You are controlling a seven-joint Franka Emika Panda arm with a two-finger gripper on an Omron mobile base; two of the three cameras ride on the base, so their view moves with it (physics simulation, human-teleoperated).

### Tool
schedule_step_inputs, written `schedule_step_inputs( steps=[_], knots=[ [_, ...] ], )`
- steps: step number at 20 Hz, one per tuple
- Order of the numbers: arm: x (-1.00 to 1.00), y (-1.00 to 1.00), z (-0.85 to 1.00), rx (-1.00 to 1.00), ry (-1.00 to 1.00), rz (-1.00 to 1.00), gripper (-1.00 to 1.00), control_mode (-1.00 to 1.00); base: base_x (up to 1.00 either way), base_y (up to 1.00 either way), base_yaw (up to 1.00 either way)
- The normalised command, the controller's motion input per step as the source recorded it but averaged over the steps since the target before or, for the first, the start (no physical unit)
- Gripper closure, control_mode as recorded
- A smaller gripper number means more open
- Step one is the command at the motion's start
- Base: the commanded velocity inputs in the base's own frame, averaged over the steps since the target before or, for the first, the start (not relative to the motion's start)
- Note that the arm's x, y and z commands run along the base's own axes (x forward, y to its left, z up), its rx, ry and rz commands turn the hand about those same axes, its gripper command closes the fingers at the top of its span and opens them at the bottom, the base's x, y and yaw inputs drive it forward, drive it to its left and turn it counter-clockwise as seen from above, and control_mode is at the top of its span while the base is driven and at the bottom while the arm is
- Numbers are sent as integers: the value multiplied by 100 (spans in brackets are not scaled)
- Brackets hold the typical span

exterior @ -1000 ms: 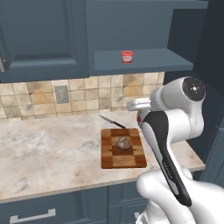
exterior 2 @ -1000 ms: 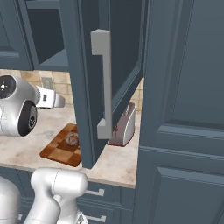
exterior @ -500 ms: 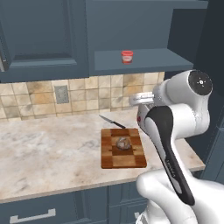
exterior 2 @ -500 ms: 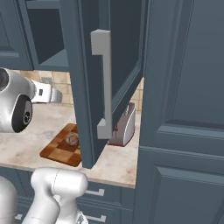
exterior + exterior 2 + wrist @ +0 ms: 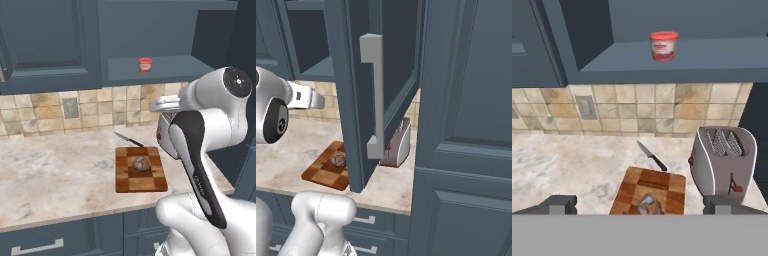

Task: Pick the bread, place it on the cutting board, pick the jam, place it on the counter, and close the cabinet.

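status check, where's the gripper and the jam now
Gripper open, empty, above the cutting board. Bread on board. Jam on cabinet shelf. Cabinet door open.

The bread sits on the middle of the cutting board, which lies on the tabletop toward its right end. A knife lies just behind the board, near the tiled wall. A toaster stands to the board's right. Above, the jam rests on the shelf in the open cabinet, whose door swings out toward the near side.
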Motion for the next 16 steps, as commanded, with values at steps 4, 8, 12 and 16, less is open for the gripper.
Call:
schedule_step_inputs(
  steps=[4,8,12,16],
  knots=[
    [-1,-5,32,0,0,0,-100,-100,0,0,0],
    [0,-1,28,0,0,0,-100,-100,0,0,0],
    [0,0,18,0,0,0,-100,-100,0,0,0],
    [1,0,7,0,0,0,-100,-100,0,0,0]
  ],
)
